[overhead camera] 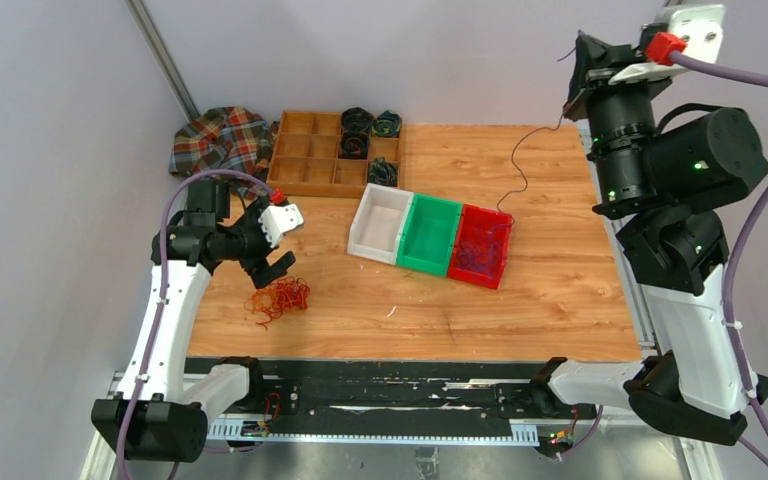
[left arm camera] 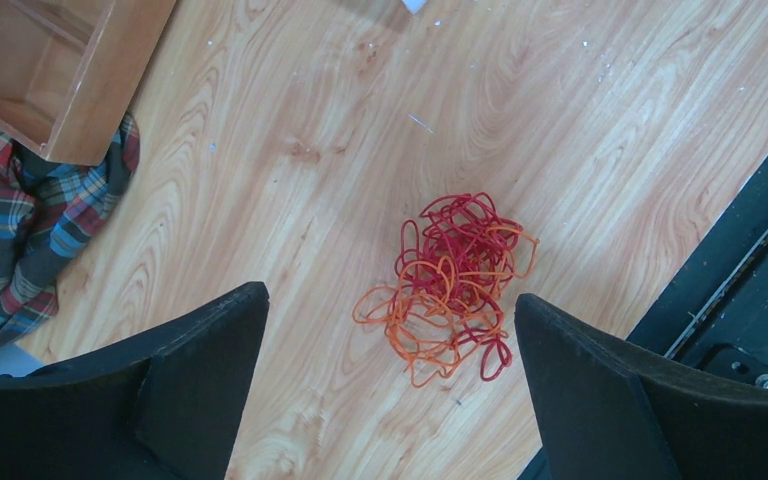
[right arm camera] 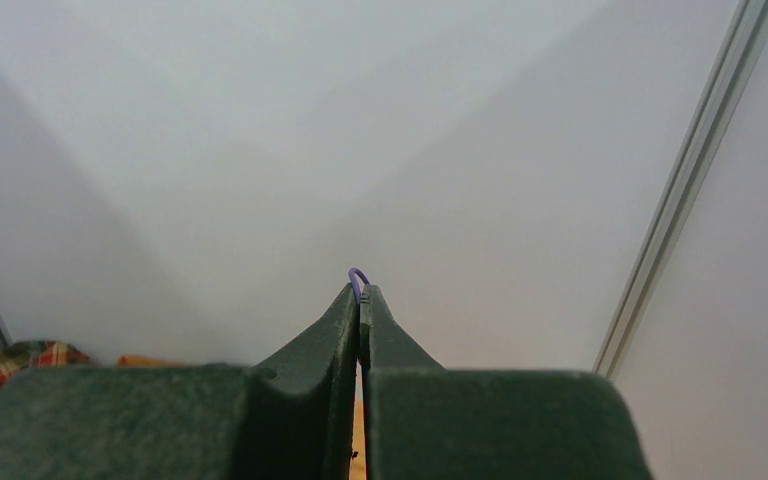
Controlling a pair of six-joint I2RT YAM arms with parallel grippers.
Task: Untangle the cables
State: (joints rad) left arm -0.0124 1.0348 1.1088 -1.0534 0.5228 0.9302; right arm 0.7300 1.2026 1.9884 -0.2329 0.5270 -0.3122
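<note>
From above, the left hand (overhead camera: 275, 262) hangs with its fingers spread just over a knot of hair-thin red and orange wires (overhead camera: 280, 297), which lies on the wooden counter (overhead camera: 560, 300) near the front left. The right hand (overhead camera: 580, 45) is raised high at the far right. One thin purple wire (overhead camera: 520, 172) runs from it down to the red plastic bin (overhead camera: 480, 245), where more fine strands lie in a heap. Whether the wire's lower end is free of that heap I cannot tell. A green plastic bin (overhead camera: 433, 232) and a white plastic bin (overhead camera: 380, 222) stand in a row with the red one.

At the left wrist, the black fingers (left arm camera: 200, 370) stand wide apart and hold nothing. The knot (left arm camera: 450, 285) sits on the counter between them, its red loops threaded through the orange ones.

At the right wrist, the right hand (right arm camera: 360, 295) is pressed together, pinching a small loop of the purple wire (right arm camera: 358, 275) at its tips.

My judgement is that the work is partway along. One purple strand is being drawn out, the red and orange knot is not yet parted, and the heap in the red bin is unsorted.
</note>
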